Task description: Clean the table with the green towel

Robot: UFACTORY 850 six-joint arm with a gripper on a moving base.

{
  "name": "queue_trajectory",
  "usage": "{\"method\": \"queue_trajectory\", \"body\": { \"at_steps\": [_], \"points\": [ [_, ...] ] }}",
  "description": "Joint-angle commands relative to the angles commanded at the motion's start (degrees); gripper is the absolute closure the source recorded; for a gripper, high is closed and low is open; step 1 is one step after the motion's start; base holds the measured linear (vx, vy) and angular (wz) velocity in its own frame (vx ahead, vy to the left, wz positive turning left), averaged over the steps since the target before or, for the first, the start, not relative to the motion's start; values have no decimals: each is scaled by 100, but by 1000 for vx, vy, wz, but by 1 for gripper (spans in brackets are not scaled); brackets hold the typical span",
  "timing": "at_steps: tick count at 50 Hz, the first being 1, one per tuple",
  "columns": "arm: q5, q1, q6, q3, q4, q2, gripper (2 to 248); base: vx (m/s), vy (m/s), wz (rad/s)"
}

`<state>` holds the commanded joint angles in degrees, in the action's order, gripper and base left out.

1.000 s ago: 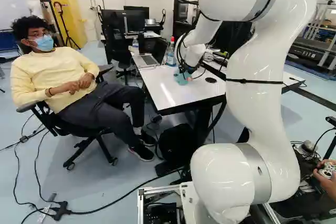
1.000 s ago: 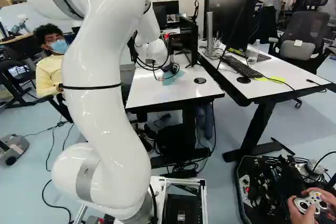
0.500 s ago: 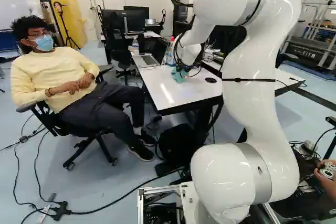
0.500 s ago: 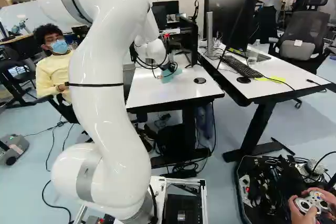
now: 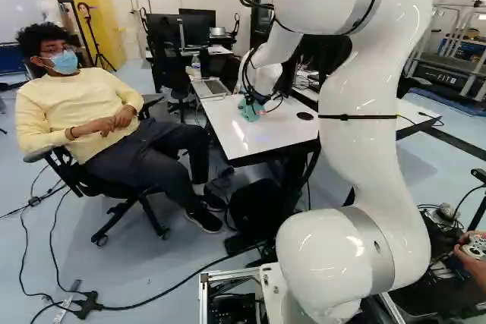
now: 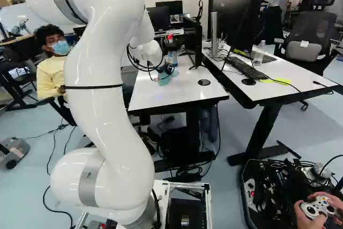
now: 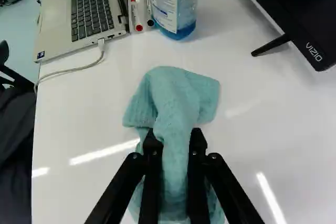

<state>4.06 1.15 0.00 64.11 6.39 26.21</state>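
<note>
Green towel: bunched between the fingers of the gripper [image 5: 259, 99], its loose part [image 7: 176, 93] fanned out in folds on the white table ahead of them, more cloth showing beneath.
Gripper: closed on the towel, one black finger pressing it from each side.
White table [image 6: 171, 94]: under the towel, glossy, with streaks of reflected light.
Bottle [image 7: 170, 3]: upright on the tabletop ahead of the towel, blue liquid inside, a label on its side.
Markers: one red-capped [image 7: 136, 15], one black-capped [image 7: 149, 9], side by side between bottle and laptop.
Laptop [image 7: 89, 9]: open, near the table's edge, a white cable [image 7: 76, 70] plugged into its side.
Black screen [image 7: 296, 1]: standing on a thin foot, on the opposite side of the bottle from the laptop.
Black disc [image 6: 204, 82]: flat on the white table.
Arm [image 5: 372, 104]: rising from the base and bending over toward the tabletop.
Second table [image 6: 268, 92]: beside the first, at the right of the right base view, bearing a keyboard [image 6: 246, 68] and a large monitor [image 6: 238, 22].
</note>
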Motion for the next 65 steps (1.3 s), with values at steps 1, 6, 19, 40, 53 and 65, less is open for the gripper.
{"method": "queue_trajectory", "body": {
  "at_steps": [1, 6, 19, 40, 53, 65],
  "points": [
    [0, 13, 0, -23, 0, -17, 196, 0, 0, 0],
    [0, 71, 0, -157, 0, -121, 196, 0, 0, 0],
    [0, 96, 0, -538, 0, -418, 196, 0, 0, 0],
    [0, -191, 0, -972, 0, -765, 196, 0, 0, 0],
    [0, -392, 0, -989, 0, -779, 196, 0, 0, 0],
    [0, -421, 0, -988, 0, -778, 196, 0, 0, 0]
  ]
}}
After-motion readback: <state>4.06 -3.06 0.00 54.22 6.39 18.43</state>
